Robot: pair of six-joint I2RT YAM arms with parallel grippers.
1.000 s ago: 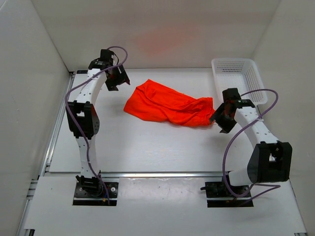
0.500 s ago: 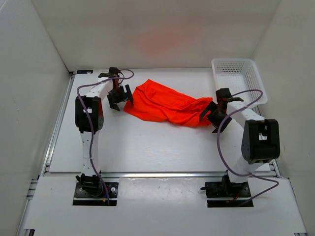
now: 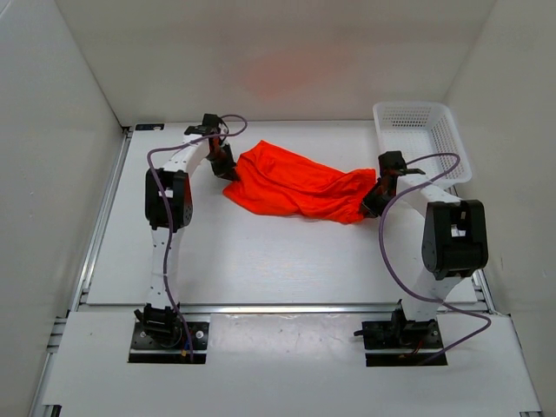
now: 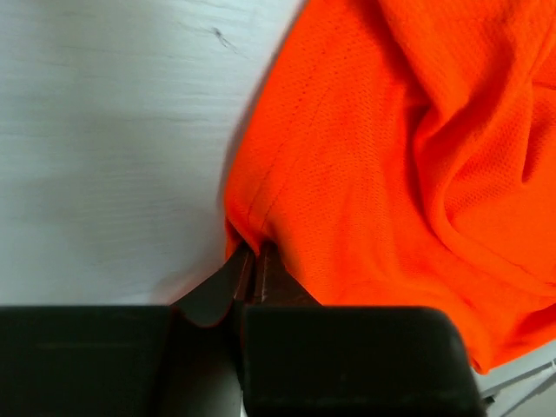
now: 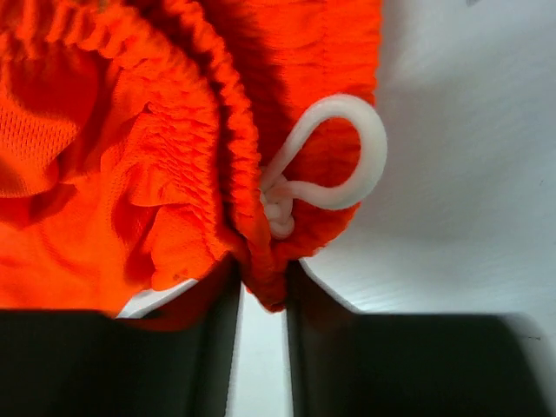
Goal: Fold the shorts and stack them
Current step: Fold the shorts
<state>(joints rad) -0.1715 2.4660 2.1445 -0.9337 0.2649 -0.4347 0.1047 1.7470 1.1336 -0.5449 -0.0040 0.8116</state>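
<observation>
The shorts (image 3: pixel 295 184) lie crumpled in a long diagonal bundle across the far middle of the table (image 3: pixel 261 261), leg end toward the far left and waistband (image 5: pixel 217 130) toward the right, not yet flattened or folded. A second ago both arms stood off the cloth, and half a second ago their jaws were spread beside its two ends; now each has closed in on an end. The left gripper (image 4: pixel 252 269) is pinched tight on a hem corner at the leg end, its fingers meeting with only cloth between them. The right gripper (image 5: pixel 263 291) has the gathered elastic between its fingers just under the knotted white drawstring (image 5: pixel 334 165); it looks clamped there, though a gap below the fabric leaves the depth of the bite unclear. With both ends held, the likely next step is to lift and pull the bundle taut so it can be laid flat for folding. A white basket (image 3: pixel 382 139) sits in the far right corner, near the right arm's elbow, and could crowd a wide outward pull; the loose drawstring loop may snag.
</observation>
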